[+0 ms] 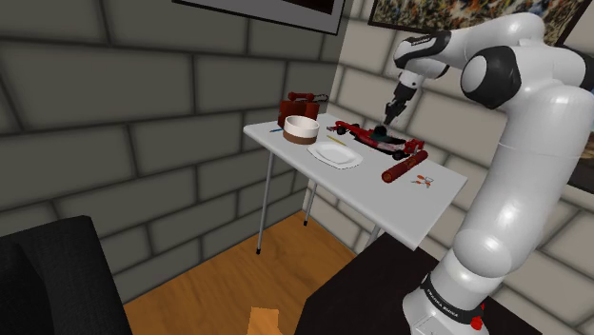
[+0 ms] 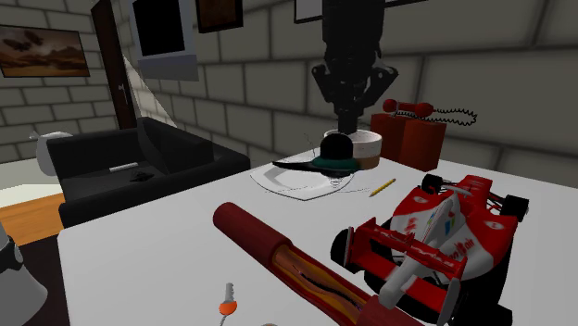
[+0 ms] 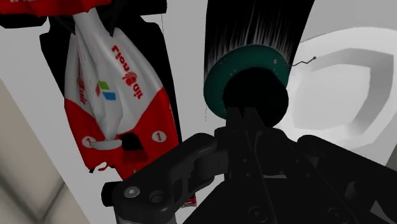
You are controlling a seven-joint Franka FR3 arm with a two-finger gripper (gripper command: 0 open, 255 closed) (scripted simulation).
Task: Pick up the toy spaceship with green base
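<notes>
The toy spaceship [image 2: 335,165] has a black dome, a dark green round base and black wings spreading sideways. It hangs just over the rim of a white plate [image 2: 282,178], with a thin wire trailing below it. My black gripper [image 2: 345,132] comes straight down onto it and is shut on the dome. In the wrist view the green base [image 3: 216,76] rings the black dome right at the tips of my gripper [image 3: 245,118]. In the shoulder view the gripper [image 1: 384,121] is over the far part of the white table [image 1: 381,195].
Beside the spaceship lies a red and white toy racing car [image 2: 435,231]. A dark red cylinder [image 2: 278,255] lies nearer the table's front. A white bowl [image 1: 301,128], a red box [image 2: 412,134] and a pencil [image 2: 382,188] stand behind. A black sofa [image 2: 130,171] is off the table.
</notes>
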